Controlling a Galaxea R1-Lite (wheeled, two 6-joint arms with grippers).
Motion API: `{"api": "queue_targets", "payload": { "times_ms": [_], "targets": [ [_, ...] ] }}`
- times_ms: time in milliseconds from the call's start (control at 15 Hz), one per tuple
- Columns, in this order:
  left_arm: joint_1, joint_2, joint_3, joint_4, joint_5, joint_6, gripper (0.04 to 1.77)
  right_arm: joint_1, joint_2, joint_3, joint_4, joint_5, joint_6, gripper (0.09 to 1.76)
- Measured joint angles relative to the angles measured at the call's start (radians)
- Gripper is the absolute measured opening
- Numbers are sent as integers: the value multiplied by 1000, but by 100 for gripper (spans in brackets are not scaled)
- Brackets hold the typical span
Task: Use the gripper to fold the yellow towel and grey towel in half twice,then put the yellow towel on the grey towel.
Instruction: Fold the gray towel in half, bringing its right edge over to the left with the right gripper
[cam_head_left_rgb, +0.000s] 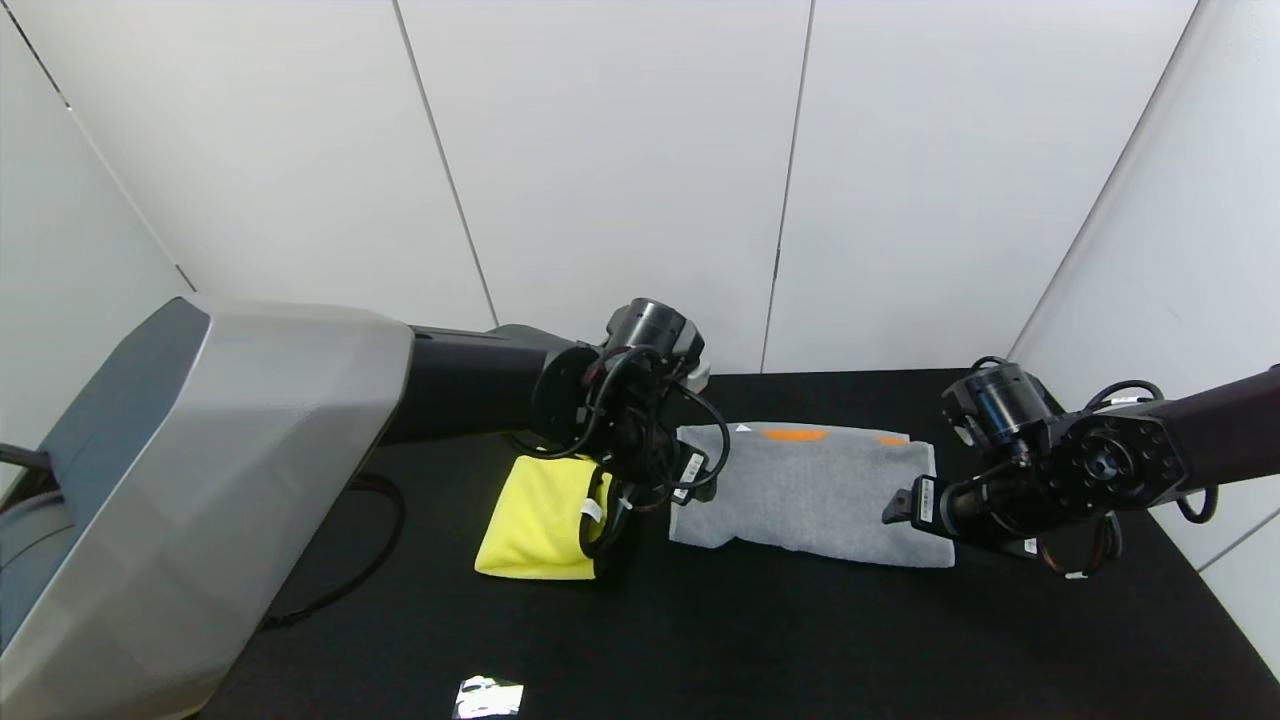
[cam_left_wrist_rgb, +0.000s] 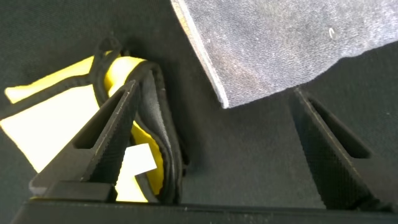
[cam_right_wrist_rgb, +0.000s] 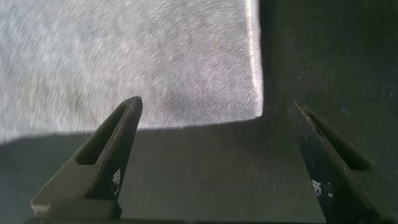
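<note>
Lying folded on the black desk (cam_head_left_rgb: 760, 640), the grey towel (cam_head_left_rgb: 810, 495) sits with its orange band at the far edge, and the folded yellow towel (cam_head_left_rgb: 535, 520) rests just to its left. The left tool (cam_left_wrist_rgb: 211, 155) hovers wide between the two towels, holding nothing. The right tool (cam_right_wrist_rgb: 211, 155) hangs wide at the grey towel's near right corner, also holding nothing.

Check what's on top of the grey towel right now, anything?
Nothing lies on the grey towel; its top shows bare apart from its orange patches. The yellow towel sits folded beside it on the black table. Under the grey towel is hidden.
</note>
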Motion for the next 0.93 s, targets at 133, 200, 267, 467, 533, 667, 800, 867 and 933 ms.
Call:
{"api": "queue_targets", "payload": {
  "times_ms": [133,200,267,467,533,667,800,867,933],
  "targets": [
    [0,-5,7,-1,0,0,169,2,24,-8,3,-29,31,169],
    [0,-8,11,-1,-1,-1,170,2,37,-11,2,-37,46,169],
    [1,-10,13,-2,-1,-2,170,5,50,-17,3,-41,61,169],
    [3,-11,20,-3,-1,-1,170,12,78,-26,3,-41,76,170],
    [3,-11,23,-7,-1,-1,170,15,85,-27,0,-44,76,170],
    [3,-11,27,-8,-1,-1,170,16,95,-33,-3,-50,76,170],
    [2,-11,33,-10,-1,-1,171,17,102,-36,-5,-50,75,139],
    [2,-12,34,-10,-1,-1,171,18,105,-38,-7,-50,73,124],
    [2,-12,35,-10,-1,-1,171,18,108,-39,-8,-50,73,110]
  ]
}}
